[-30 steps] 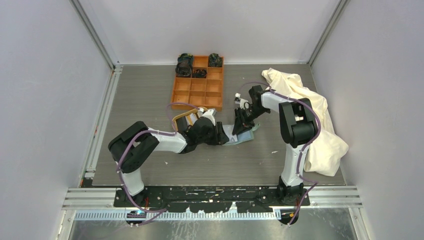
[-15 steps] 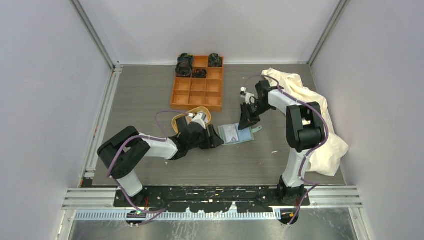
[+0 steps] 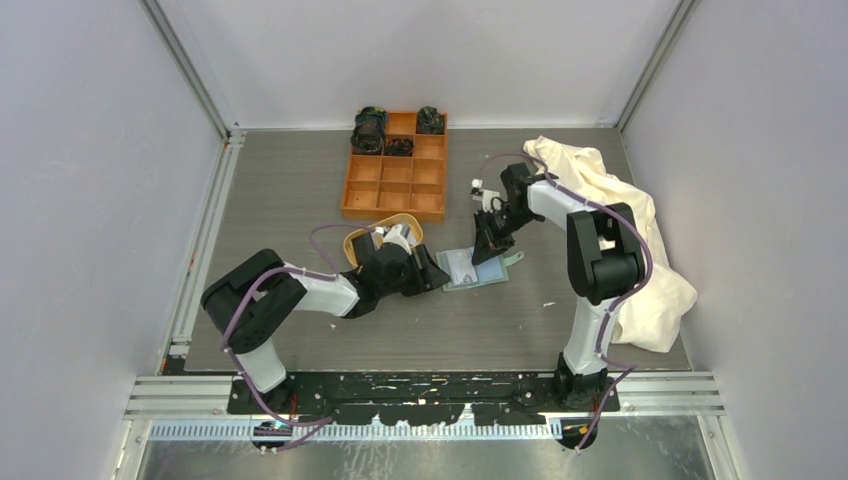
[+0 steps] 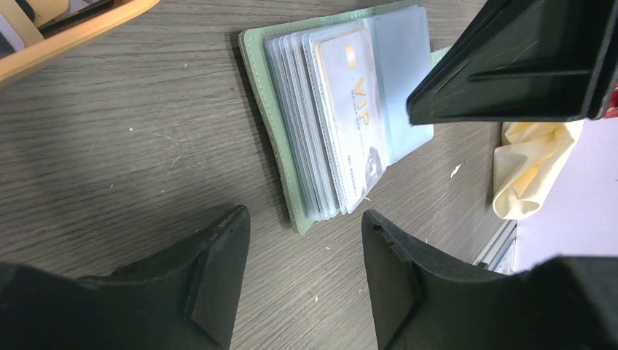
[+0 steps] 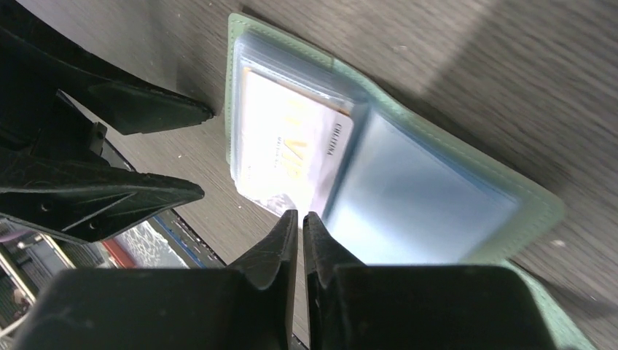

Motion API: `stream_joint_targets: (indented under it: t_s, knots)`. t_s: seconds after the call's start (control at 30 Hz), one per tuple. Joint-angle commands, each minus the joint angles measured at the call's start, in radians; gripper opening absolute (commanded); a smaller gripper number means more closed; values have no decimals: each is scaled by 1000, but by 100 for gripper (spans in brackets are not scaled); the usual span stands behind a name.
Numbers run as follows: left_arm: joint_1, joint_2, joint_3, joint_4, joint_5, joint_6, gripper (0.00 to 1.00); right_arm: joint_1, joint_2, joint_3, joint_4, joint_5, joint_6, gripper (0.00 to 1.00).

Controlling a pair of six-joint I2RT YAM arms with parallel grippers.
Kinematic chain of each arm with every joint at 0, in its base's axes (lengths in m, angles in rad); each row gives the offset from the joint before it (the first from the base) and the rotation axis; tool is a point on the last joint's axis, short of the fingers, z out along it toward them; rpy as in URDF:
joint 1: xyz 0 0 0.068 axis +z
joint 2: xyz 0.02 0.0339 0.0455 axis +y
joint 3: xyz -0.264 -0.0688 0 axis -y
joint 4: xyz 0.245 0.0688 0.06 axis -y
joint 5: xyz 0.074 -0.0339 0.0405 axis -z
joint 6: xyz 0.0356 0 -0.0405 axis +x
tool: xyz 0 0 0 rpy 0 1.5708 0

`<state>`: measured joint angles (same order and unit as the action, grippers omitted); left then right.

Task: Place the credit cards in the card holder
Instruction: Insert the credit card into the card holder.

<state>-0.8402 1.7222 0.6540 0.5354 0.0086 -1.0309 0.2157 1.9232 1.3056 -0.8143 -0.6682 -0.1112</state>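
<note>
On the table (image 3: 280,200) by the open card holder (image 4: 291,124) | my left jaws wide, empty | right jaws nearly closed, empty | advised: brace holder, press VIP card (image 4: 357,109) fully home.

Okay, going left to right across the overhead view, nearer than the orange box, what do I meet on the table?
tan oval tray → left gripper → green card holder → cream cloth
</note>
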Motion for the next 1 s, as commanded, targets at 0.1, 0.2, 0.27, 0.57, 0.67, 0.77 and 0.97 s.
stream_joint_targets:
  t_s: [0.1, 0.2, 0.27, 0.57, 0.67, 0.77, 0.97]
  knots:
    - [20, 45, 15, 6, -13, -12, 61, 32, 65, 55, -28, 77, -10, 13]
    - [28, 73, 22, 35, 31, -29, 62, 38, 94, 63, -42, 89, -14, 12]
    - [33, 93, 30, 51, 46, -40, 64, 42, 114, 69, -53, 107, -19, 12]
    - [36, 135, 68, 96, 95, -46, 64, 43, 157, 81, -72, 130, -22, 11]
    - [36, 147, 79, 129, 122, -46, 63, 44, 150, 85, -80, 96, -29, 11]
    - [35, 141, 74, 170, 135, -45, 63, 40, 118, 89, -94, 9, -49, 12]
    - [36, 111, 57, 227, 140, -31, 61, -7, 23, 89, -112, -69, -67, 17]
